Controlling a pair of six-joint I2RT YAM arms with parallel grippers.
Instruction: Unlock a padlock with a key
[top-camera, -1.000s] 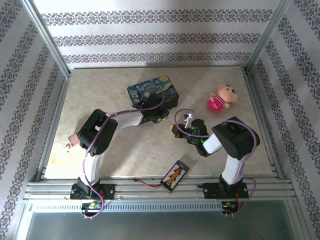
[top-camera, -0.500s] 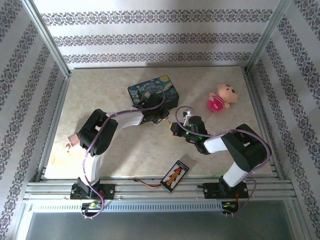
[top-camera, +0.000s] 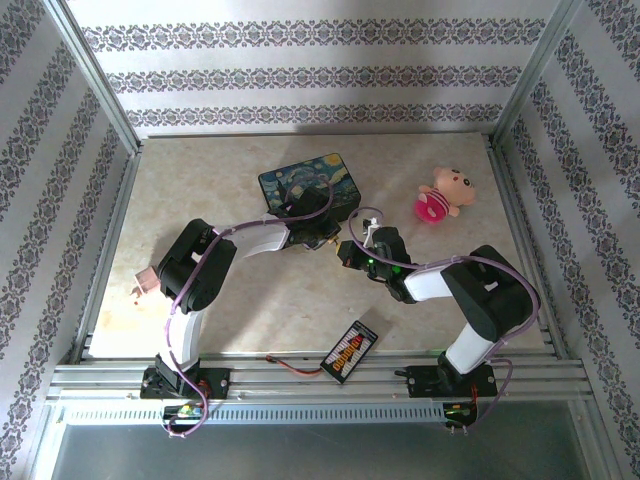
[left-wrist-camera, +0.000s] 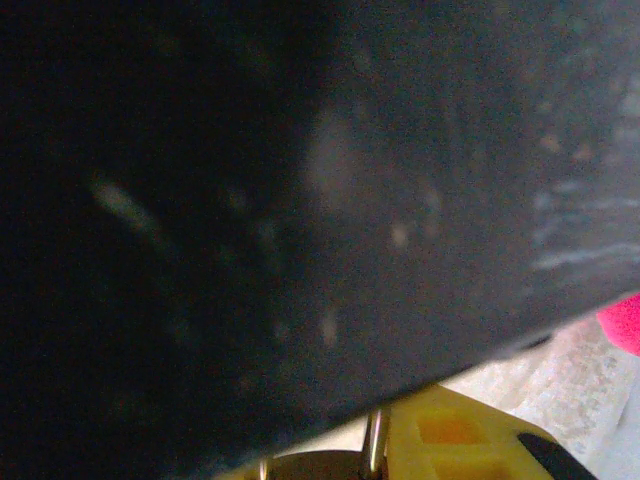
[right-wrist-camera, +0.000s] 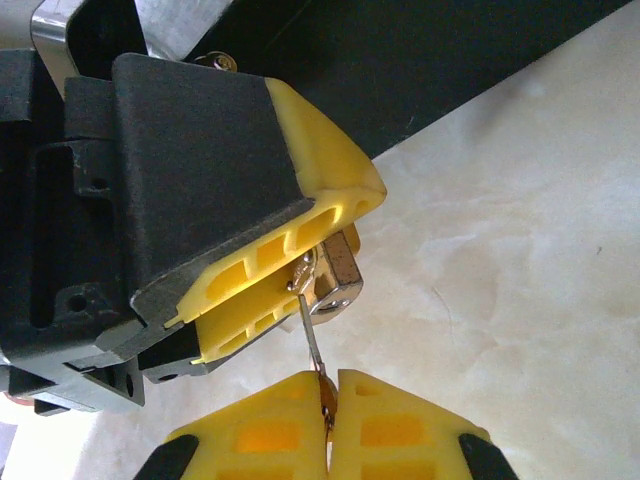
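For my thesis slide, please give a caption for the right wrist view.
Right gripper, shut on the key, holds its tip against the brass padlock gripped by the left gripper.

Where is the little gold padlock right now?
In the right wrist view, the padlock sits mid-frame, pinched in the left gripper, just above the key held by the right gripper.

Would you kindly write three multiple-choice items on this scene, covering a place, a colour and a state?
1. The painted box lies: A) just beyond the left gripper; B) at the near edge; C) against the right rail.
2. The gripper fingertips are: A) red; B) yellow; C) blue.
3. The right gripper is: A) wide open; B) shut on the key; C) shut, empty.
Answers: 1 A, the top view shows it; 2 B, both pairs are yellow; 3 B, it pinches the key at the padlock.
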